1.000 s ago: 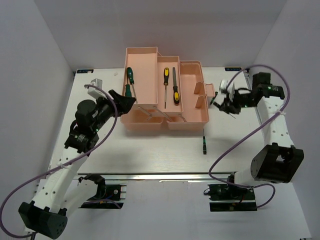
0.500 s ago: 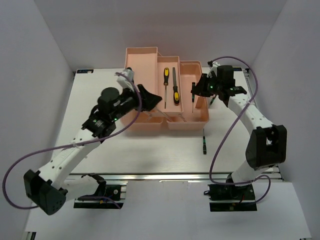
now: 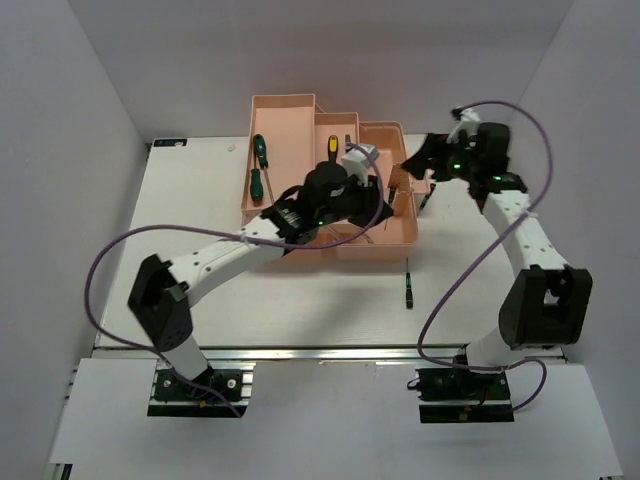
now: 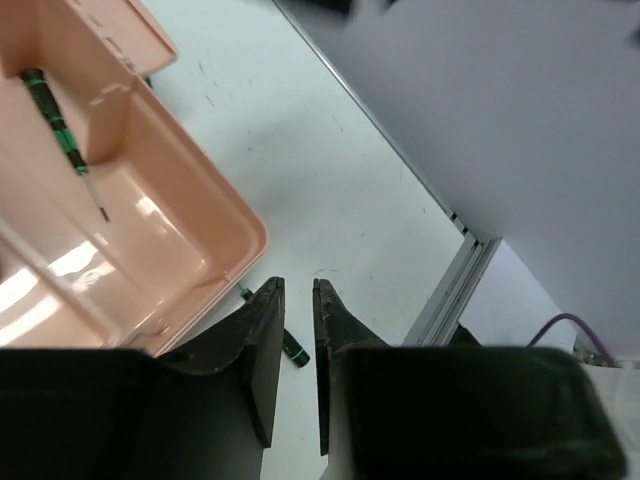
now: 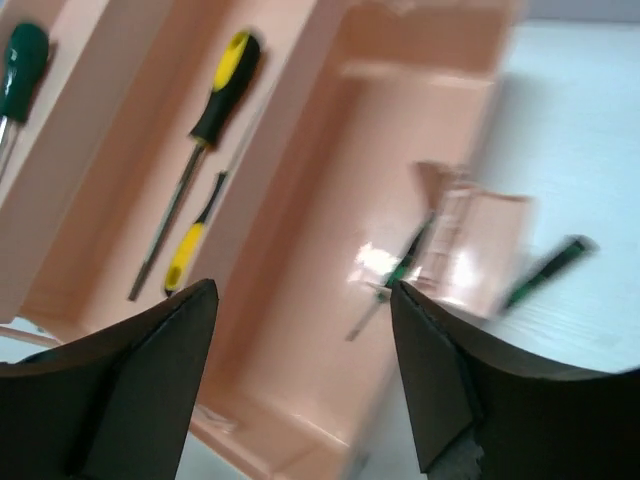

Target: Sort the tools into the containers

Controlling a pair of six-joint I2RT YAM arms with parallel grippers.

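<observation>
The pink toolbox (image 3: 300,115) stands open at the back of the table. Its left tray holds a green-handled screwdriver (image 3: 258,165). The middle tray holds a yellow-and-black one and a file with a like handle. A thin precision screwdriver (image 5: 405,262) (image 4: 62,135) lies in the right compartment. Another (image 5: 545,268) lies on the table beside the box, and a third (image 3: 408,288) in front of it. My right gripper (image 5: 300,295) (image 3: 418,165) hangs wide open and empty over the right compartment. My left gripper (image 4: 298,290) (image 3: 383,205) reaches across the box, its jaws a narrow gap apart with nothing between.
The left arm (image 3: 230,245) lies across the front of the toolbox and hides part of the middle tray. The toolbox lid handle (image 3: 412,180) juts out on the right. A metal rail (image 4: 455,285) borders the table's right edge by the wall.
My left arm swung right across the toolbox and its jaws narrowed. My right gripper opened, left the precision screwdriver in the right compartment, and drew back to the right.
</observation>
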